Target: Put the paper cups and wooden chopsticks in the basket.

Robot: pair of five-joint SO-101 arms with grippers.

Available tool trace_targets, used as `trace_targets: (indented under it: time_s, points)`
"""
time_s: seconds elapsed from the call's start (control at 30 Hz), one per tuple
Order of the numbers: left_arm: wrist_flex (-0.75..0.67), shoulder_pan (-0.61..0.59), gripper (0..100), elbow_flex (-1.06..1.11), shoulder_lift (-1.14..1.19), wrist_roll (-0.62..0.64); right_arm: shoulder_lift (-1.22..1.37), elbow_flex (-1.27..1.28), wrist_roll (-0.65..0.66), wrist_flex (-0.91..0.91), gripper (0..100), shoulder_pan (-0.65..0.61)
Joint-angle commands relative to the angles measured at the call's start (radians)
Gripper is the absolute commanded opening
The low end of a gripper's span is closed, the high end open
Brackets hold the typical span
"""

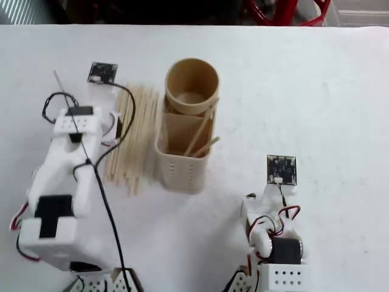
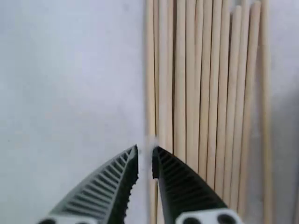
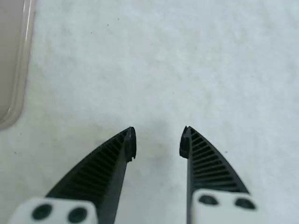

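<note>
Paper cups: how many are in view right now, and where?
1. The paper cup stands upright at the far end of the basket, next to chopsticks leaning inside it. More cups may be nested within it; the high view cannot settle that.

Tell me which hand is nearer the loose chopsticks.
Left. The left hand is at the edge of the chopsticks, slightly open above one; the right hand sits over bare table beyond the basket.
</note>
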Motion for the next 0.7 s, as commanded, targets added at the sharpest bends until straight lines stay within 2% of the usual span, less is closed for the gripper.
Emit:
trace_targets:
  time_s: [0.0, 0.2, 0.37, 0.67]
  points:
    - [0.020, 0.010, 8, -0.135, 0.111, -0.040, -0.007, 0.009, 0.008, 0.007, 15.9, -0.002]
    - [0.020, 0.024, 8, -0.149, 0.156, -0.055, -0.007, 0.009, 0.008, 0.007, 15.9, -0.002]
    - [0.020, 0.022, 15, -0.149, 0.156, -0.051, -0.007, 0.009, 0.008, 0.007, 15.9, -0.002]
    - [-0.005, -0.019, 14, -0.146, 0.160, -0.048, -0.007, 0.009, 0.008, 0.007, 15.9, -0.002]
